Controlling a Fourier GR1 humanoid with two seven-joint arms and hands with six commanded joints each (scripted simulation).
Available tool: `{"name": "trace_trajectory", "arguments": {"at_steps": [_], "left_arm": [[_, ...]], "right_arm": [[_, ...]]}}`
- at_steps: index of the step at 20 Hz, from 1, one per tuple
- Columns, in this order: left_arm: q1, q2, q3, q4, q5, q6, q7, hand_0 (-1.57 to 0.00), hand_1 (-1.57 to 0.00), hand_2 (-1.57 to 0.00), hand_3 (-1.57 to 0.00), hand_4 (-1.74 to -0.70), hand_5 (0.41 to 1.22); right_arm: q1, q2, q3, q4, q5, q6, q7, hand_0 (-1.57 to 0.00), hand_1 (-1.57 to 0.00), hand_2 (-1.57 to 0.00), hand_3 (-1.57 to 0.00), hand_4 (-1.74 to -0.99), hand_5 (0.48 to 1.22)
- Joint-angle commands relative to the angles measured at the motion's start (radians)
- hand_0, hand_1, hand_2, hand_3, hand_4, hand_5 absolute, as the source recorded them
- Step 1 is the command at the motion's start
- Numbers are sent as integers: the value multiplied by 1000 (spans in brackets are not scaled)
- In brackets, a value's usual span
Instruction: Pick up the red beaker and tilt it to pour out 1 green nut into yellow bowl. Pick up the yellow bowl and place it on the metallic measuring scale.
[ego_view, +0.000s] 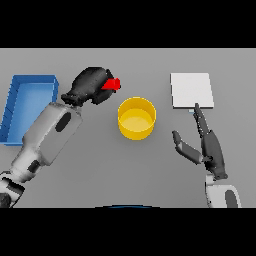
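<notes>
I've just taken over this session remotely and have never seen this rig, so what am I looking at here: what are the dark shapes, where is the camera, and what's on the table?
There is one picture, taken from the robot's head looking down at a grey table. The two white and grey arms end in dark hands. The left hand is curled round the red beaker, holding it to the left of the yellow bowl; only a small part of the beaker shows past the hand. The right hand is open and holds nothing, its fingertips reaching towards the pale flat square, the measuring scale. The bowl stands on the table, not on the scale. I cannot make out a nut in it. A blue tray lies at the far left.
</notes>
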Motion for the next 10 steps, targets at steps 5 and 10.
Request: {"name": "trace_trajectory", "arguments": {"at_steps": [5,10], "left_arm": [[-111,31,-154,70,-148,-108,15,-1571,-1571,-1571,-1492,-1698,1205],[-219,36,-281,133,-280,-214,-38,-1571,-1571,-1571,-1332,-1718,1216]], "right_arm": [[4,0,-5,-11,-10,2,5,1,1,1,1,-1190,675],[10,32,0,-9,-34,3,18,1,1,1,1,-1202,651]]}}
